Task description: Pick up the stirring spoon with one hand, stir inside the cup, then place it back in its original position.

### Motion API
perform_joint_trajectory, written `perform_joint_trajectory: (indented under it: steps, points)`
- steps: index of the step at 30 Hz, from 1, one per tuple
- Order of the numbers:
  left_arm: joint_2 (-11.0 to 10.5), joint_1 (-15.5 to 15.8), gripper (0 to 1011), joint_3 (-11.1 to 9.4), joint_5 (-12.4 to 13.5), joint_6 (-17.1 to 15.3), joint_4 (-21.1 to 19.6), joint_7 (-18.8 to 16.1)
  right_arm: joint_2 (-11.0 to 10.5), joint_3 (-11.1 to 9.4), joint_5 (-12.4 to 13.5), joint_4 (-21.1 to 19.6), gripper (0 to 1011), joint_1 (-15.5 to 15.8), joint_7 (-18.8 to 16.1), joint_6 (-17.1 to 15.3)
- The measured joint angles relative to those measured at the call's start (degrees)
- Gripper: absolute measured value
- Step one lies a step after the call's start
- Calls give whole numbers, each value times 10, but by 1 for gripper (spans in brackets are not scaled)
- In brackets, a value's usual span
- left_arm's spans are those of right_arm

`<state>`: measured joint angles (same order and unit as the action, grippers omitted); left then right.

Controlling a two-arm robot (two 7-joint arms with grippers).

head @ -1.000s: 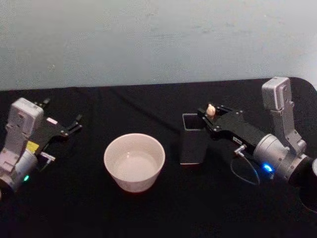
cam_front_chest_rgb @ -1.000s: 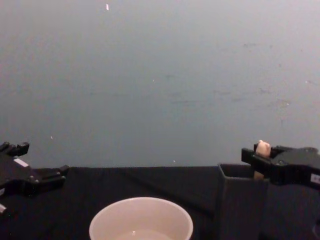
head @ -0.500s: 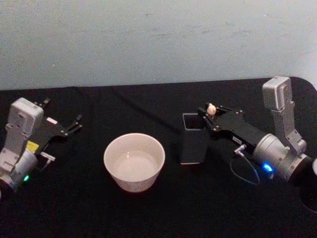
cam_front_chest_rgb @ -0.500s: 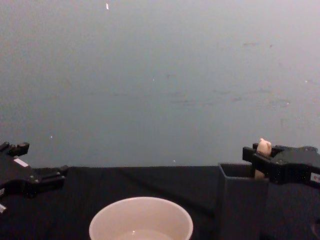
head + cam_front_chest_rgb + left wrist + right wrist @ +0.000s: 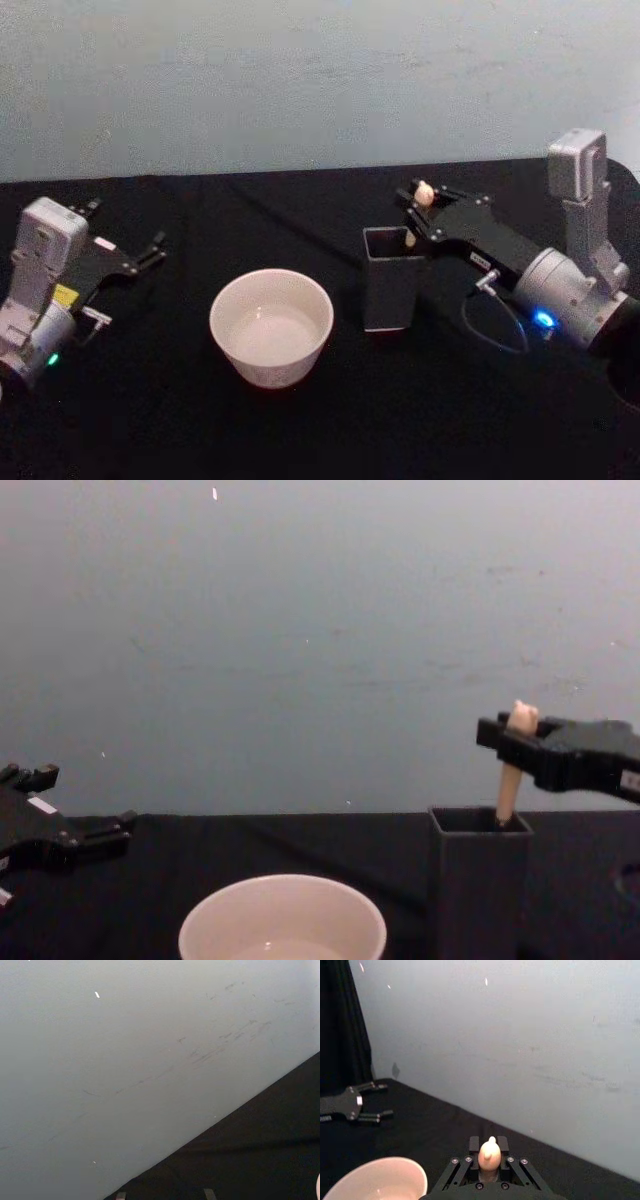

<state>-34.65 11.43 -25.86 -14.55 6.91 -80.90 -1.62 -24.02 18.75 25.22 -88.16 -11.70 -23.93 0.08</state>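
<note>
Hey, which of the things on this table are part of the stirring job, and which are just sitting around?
In the job: stirring spoon, held by the right tool; cream cup; dark grey holder.
Lying about: left tool, open and idle at the left; black tablecloth.

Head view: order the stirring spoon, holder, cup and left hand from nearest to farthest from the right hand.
1. stirring spoon, gripped in the right hand.
2. holder, just beneath it.
3. cup, in the middle, to its left.
4. left hand, far left.
</note>
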Motion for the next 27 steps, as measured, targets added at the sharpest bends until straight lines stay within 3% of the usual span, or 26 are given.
perform_joint_trajectory:
  steps: [18, 27]
  points:
    - [0, 0, 1001, 0, 0, 0, 0, 0, -7, -16, 31, -26, 211, -28, -31, 34]
    - [0, 0, 1001, 0, 0, 0, 0, 0, 10, 2, 35, -8, 211, -57, -43, 51]
